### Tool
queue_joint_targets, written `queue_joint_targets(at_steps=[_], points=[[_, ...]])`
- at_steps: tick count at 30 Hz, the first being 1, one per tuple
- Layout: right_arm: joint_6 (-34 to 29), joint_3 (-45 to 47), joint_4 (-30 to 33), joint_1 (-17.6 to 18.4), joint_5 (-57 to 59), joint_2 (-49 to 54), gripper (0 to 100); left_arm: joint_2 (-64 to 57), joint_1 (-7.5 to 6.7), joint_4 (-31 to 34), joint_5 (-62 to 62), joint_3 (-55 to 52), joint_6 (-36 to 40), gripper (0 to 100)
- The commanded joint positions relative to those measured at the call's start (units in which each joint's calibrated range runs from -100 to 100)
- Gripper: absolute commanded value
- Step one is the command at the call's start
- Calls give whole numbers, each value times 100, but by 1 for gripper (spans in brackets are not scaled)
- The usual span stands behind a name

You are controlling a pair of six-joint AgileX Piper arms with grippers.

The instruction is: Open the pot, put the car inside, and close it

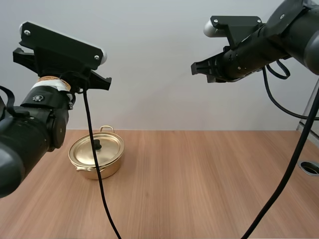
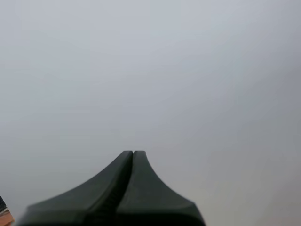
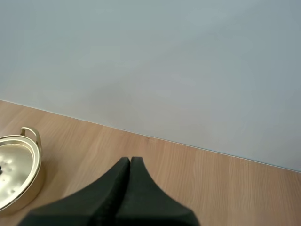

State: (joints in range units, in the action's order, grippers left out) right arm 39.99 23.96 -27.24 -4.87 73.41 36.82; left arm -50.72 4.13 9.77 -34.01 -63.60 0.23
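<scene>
While the lid (image 1: 97, 149) sits on the pot (image 1: 96, 164), both arms hang high over the table (image 1: 209, 184), well apart from it. Left gripper (image 1: 103, 82) (image 2: 133, 153): fingers pressed together into one wedge, nothing held. Right gripper (image 1: 195, 68) (image 3: 130, 160): same, closed and empty, pointing toward the pot's side of the table. The pot stands upright on the left part of the table, below the left arm, and the lid looks evenly seated.

Handling guess: thin gold-coloured metal, so light, stiff and smooth. The polished lid would likely slip from a pinch at its edge. The best hold looks like the small black knob (image 1: 97, 145) at lid centre: pinch it from above and lift straight up. The pot is probably light enough to skid if the lid gets dragged sideways. The loop handle (image 1: 106, 129) at the far rim could serve for steadying. The fingers must part before either hold.
</scene>
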Motion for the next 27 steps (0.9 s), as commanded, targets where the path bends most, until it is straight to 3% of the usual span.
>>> queue_joint_targets(at_steps=[1,7,10,15,20,23,27], points=[[-206,695,7,4,-1439,53,0,-299,2,-3,155,5,-1,0],[-70,2573,-7,4,-4936,94,0,-1029,-146,-417,2173,-214,1025,0],[-42,3098,-31,4,-5584,94,0,-1438,-247,-417,2253,-639,1025,0],[-82,3307,-473,4,-5582,94,0,-2063,-455,-562,2237,-1758,1049,0],[-73,3307,-457,4,-4932,117,0,-2782,-462,-615,2201,-2757,1049,0],[-73,3324,-309,14,-3857,289,0,-3234,-462,-626,2218,-3273,1155,0],[-51,3594,-236,267,-3562,993,0,-3777,-462,-626,2403,-3640,1231,0]])
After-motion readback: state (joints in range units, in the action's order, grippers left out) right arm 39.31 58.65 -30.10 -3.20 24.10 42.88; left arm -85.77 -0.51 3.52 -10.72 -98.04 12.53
